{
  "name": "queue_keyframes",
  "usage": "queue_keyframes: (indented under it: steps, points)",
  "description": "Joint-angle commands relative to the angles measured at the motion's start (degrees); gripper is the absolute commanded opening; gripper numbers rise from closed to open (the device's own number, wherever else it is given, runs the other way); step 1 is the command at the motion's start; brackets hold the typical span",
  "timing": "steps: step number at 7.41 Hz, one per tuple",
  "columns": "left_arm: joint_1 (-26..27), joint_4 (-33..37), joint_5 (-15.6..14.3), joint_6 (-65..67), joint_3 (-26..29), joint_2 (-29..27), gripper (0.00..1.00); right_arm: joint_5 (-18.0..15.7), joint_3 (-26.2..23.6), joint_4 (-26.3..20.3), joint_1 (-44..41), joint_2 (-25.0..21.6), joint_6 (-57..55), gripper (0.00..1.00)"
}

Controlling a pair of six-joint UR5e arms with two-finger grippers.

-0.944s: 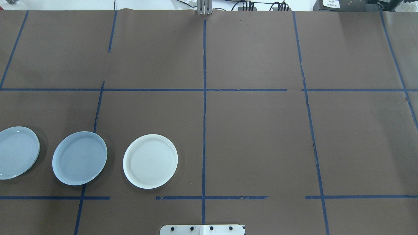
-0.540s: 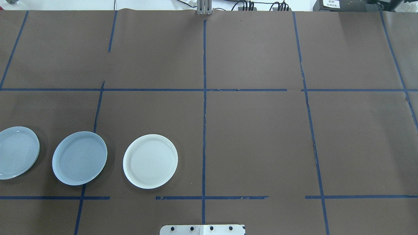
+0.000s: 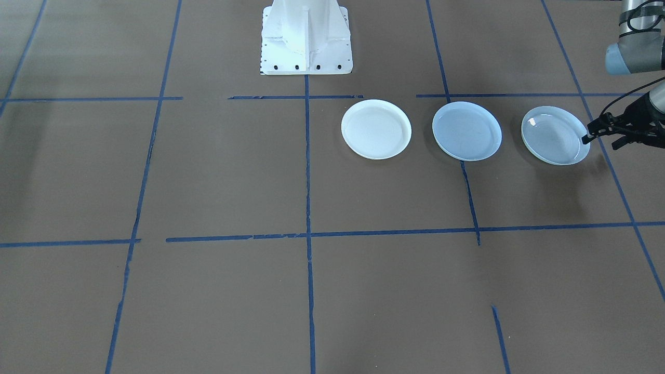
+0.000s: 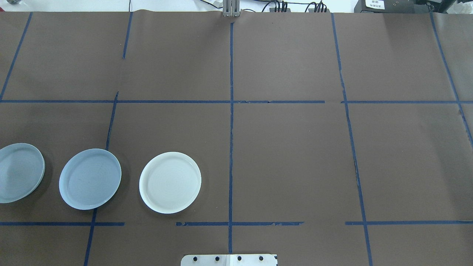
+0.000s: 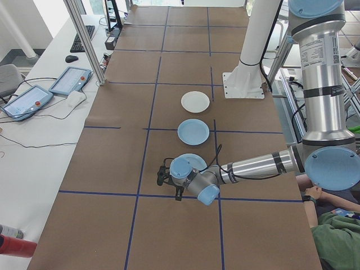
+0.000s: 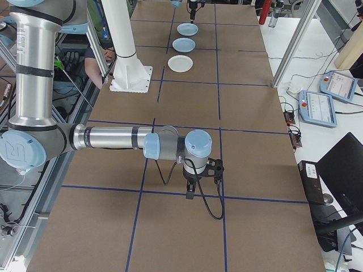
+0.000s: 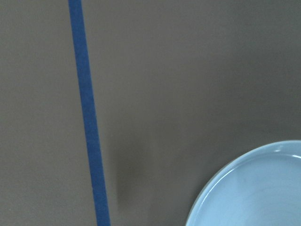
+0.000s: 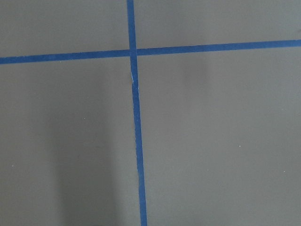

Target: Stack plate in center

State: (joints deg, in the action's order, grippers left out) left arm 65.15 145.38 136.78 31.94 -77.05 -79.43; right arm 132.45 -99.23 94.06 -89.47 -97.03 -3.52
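Note:
Three plates lie in a row on the brown table. The center, a plain pale blue matte plate (image 4: 90, 179) (image 3: 466, 131), is the middle one. A white plate (image 4: 170, 182) (image 3: 376, 129) lies on its inner side, toward the robot base. On its outer side is a glossy ringed plate (image 4: 18, 173) (image 3: 555, 135) (image 7: 254, 188). My left gripper (image 3: 600, 143) (image 5: 169, 185) hangs open just outside the glossy plate's outer rim, holding nothing. My right gripper (image 6: 195, 190) hovers over bare table far from the plates, and I cannot tell if it is open or shut.
Blue tape lines (image 4: 231, 129) divide the table into squares. The white robot base (image 3: 305, 39) stands at the near edge. Control tablets (image 5: 70, 80) (image 6: 320, 107) lie on side tables. A person's hand (image 5: 310, 194) rests by the left arm's base.
None of the plates has moved. A faint shadow has spread over the glossy plate at the far left of the overhead view.

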Motion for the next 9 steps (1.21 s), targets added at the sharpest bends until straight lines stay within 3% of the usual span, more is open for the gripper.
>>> queue_keyframes:
  steps: [1,2,3,4,5,8,9]
  points:
    - [-2.4,3.2,0.2,2.2,1.2,0.2,0.93,0.0,0.0,0.0,0.0,0.0,0.0,1.00]
    - [-2.5,4.5,0.5,2.3,1.2,0.2,0.63,0.0,0.0,0.0,0.0,0.0,0.0,1.00]
    - [-2.5,4.7,0.7,2.3,1.2,0.2,0.21,0.0,0.0,0.0,0.0,0.0,0.0,1.00]
    - [-2.4,4.5,3.9,2.3,1.2,0.3,0.00,0.0,0.0,0.0,0.0,0.0,0.0,1.00]
    - [-2.4,4.6,5.5,2.3,1.2,0.4,0.00,0.0,0.0,0.0,0.0,0.0,0.0,1.00]
    - [-2.0,4.9,5.8,2.3,0.9,1.6,0.00,0.0,0.0,0.0,0.0,0.0,0.0,1.00]
    - [-1.7,5.3,9.1,2.2,1.1,1.8,0.00,0.0,0.0,0.0,0.0,0.0,0.0,1.00]
